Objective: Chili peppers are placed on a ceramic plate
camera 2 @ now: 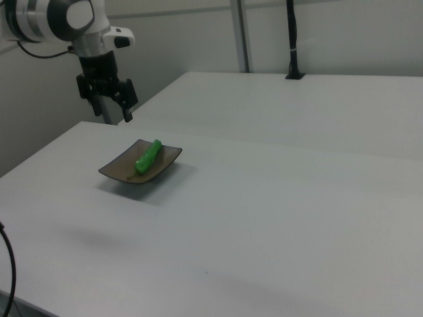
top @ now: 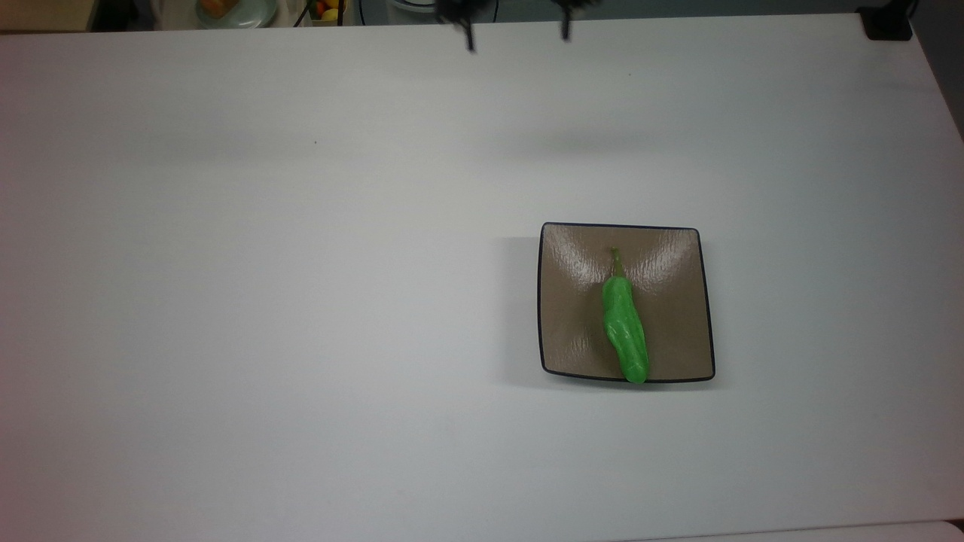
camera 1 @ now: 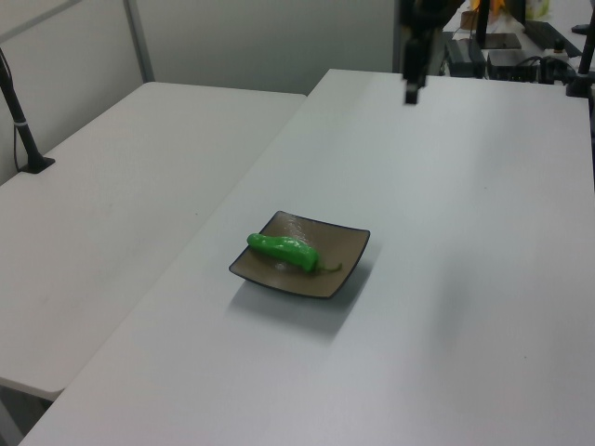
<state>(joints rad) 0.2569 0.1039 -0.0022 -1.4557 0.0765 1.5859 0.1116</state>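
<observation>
The bright green chili pepper (top: 625, 335) lies lengthwise on the square tan-brown ceramic plate (top: 572, 301), its stem toward the top view's top and its tip at the plate's near rim. The left view has the pepper (camera 1: 282, 249) lying across the plate (camera 1: 349, 246); the right view has the pepper (camera 2: 149, 156) on the plate (camera 2: 119, 170). My gripper (top: 517, 34) is open and empty, high above the table at the top view's top edge, well away from the plate. In the right view, the gripper (camera 2: 114, 116) hangs above and behind the plate.
The white table (top: 301, 301) stretches wide to the top view's left of the plate. A black clamp (top: 885, 22) sits at the top view's top right corner. A black pole (camera 1: 23, 130) stands on the neighbouring table in the left view.
</observation>
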